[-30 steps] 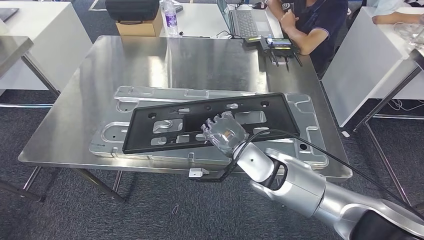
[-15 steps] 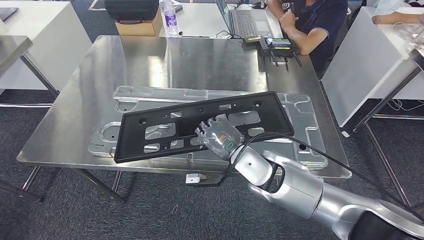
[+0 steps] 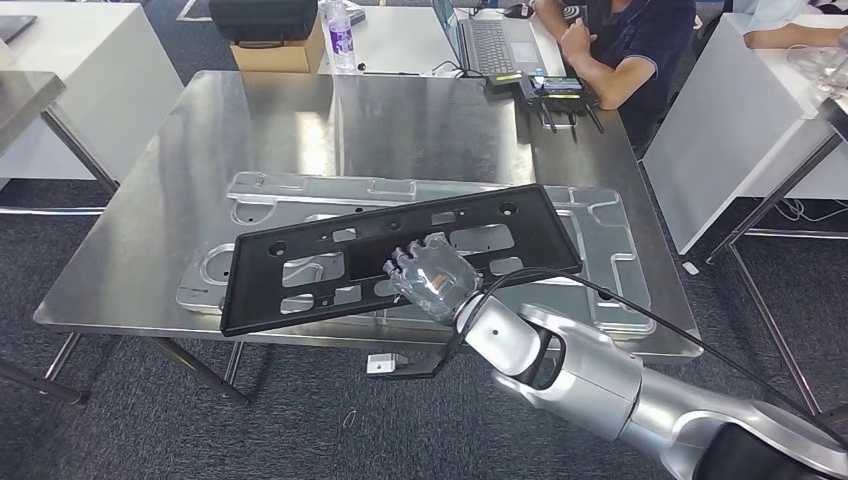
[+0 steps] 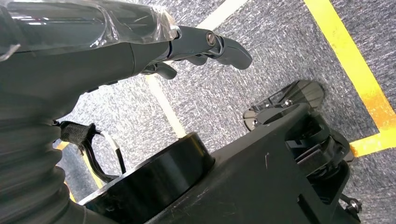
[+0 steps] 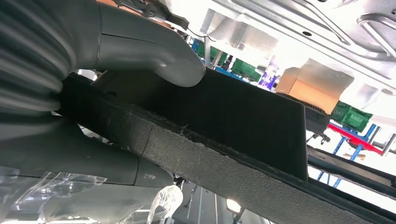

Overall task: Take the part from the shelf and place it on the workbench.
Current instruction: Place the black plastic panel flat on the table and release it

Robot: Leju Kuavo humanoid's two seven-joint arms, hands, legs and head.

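A long flat black plastic part [image 3: 300, 240] with several cut-outs hangs tilted just above the steel workbench [image 3: 200, 160], its left end overhanging the front edge. My right hand [image 3: 435, 275], wrapped in clear film, grips its near long edge right of the middle. In the right wrist view the thumb [image 5: 154, 56] presses on one face of the black part [image 5: 233, 116] and the fingers lie on the other. My left hand [image 4: 140, 42] hangs over the grey carpet and holds nothing, its fingers loosely extended.
A large silver stamped metal panel [image 3: 600, 230] lies on the workbench under the part. A person [image 3: 630, 40] sits at the far desk with a laptop [image 3: 490, 45]. A cardboard box [image 3: 280, 50] and a bottle [image 3: 342, 35] stand behind. A white table [image 3: 740, 110] is at the right.
My right hand has carried the black part to the left and slightly toward me; its left end now sticks out past the bench's front edge.
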